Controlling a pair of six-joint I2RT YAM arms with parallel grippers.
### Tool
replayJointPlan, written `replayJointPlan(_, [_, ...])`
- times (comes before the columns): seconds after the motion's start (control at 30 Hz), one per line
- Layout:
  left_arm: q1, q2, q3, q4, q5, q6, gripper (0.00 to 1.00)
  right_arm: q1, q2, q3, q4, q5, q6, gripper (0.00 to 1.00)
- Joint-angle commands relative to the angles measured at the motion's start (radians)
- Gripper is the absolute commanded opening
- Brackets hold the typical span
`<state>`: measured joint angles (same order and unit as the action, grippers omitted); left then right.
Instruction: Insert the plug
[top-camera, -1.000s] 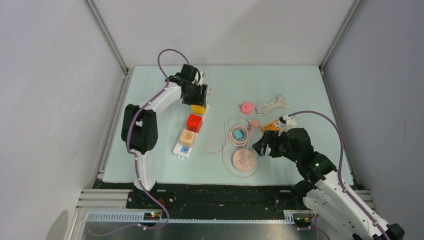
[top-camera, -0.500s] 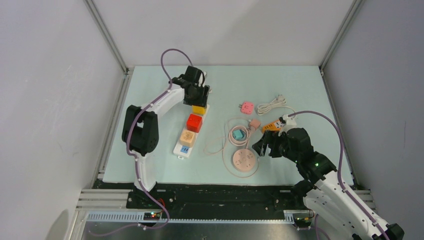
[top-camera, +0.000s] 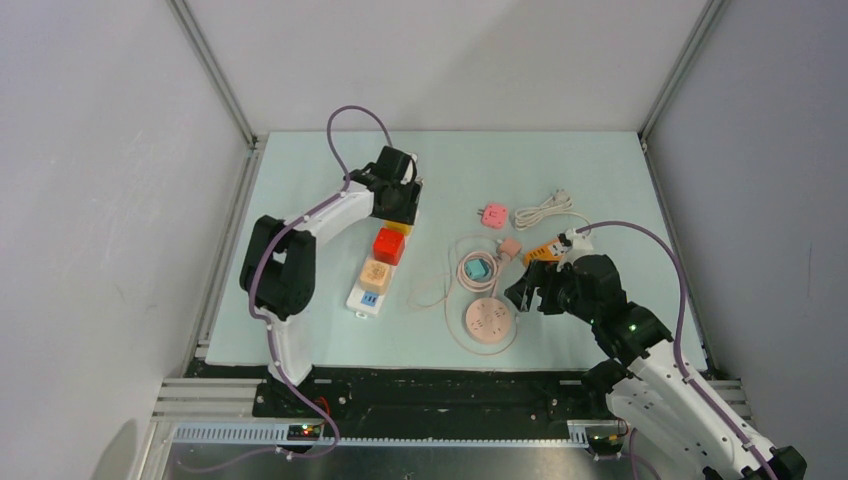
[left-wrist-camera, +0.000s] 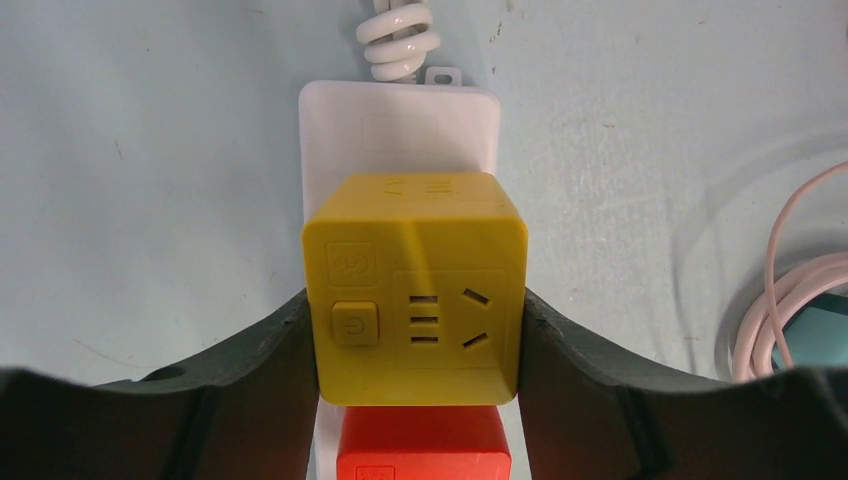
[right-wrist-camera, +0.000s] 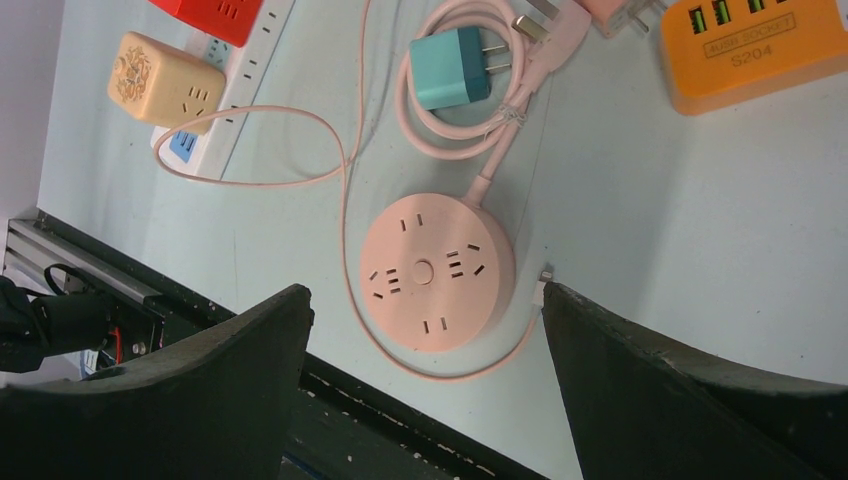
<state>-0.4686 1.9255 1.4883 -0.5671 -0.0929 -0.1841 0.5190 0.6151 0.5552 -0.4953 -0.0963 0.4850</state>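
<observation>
The left gripper is pinching the yellow cube plug on the white power strip directly beneath, seemingly seated with only release left, while the right gripper is hovering spread wide above a round pink socket.

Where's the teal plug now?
In the top view, the teal plug lies right of centre, inside the pink cable coil, beyond the round pink socket.

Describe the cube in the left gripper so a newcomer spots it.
A white power strip lies diagonally on the mat's left half, three cubes on it. The yellow cube is at its far end, by the coiled cord; its neighbours are red and beige.
</observation>
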Motion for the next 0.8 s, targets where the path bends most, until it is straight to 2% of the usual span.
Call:
replayJointPlan(0.0, [-0.004,0.028,-0.053,-0.005,0.012,-0.062,0.0,-0.008,0.001,0.001,0.038,-0.019,-0.012,0.89])
replayJointPlan(0.37, [0.002,0.061,-0.026,-0.003,0.007,-0.07,0.0,-0.01,0.002,0.002,0.037,-0.023,-0.013,0.89])
replayJointPlan(0.77, [-0.002,0.13,-0.081,-0.004,-0.038,-0.079,0.0,-0.012,0.008,0.002,0.04,-0.021,-0.016,0.89])
